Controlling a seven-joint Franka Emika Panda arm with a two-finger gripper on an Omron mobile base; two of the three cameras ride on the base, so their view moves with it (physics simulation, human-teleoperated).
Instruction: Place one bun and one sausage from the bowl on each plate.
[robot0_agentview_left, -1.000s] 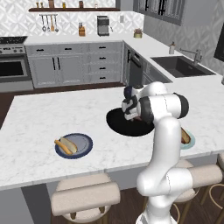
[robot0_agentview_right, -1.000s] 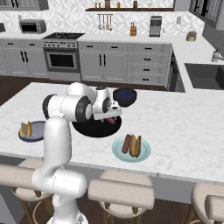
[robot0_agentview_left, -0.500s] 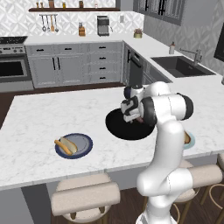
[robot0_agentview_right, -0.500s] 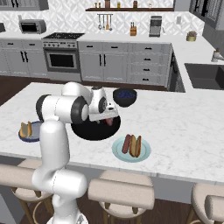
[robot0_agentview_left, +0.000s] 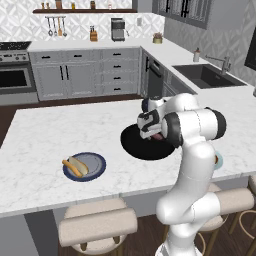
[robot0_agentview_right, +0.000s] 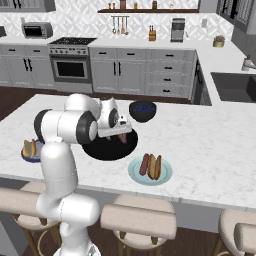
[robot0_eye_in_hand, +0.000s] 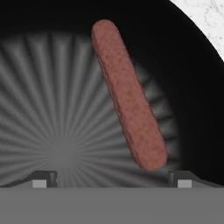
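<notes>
Stove (robot0_agentview_left: 11, 75) and grey cabinets (robot0_agentview_left: 80, 77) along the back wall, sink (robot0_agentview_left: 205, 75) sunk in the right-hand counter. White marble island (robot0_agentview_left: 45, 130) in front, with stools (robot0_agentview_left: 97, 227) tucked under its near edge. Navy plate (robot0_agentview_left: 85, 166) at left, carrying only a bun (robot0_agentview_left: 79, 164). Black bowl (robot0_agentview_left: 145, 145) mid-island, holding one sausage (robot0_eye_in_hand: 129, 94) on its ribbed floor. Gripper (robot0_eye_in_hand: 111, 178) poised over that bowl, jaws spread wide, pinching nothing. Teal plate (robot0_agentview_right: 150, 170) at right, loaded with bun and sausage.
</notes>
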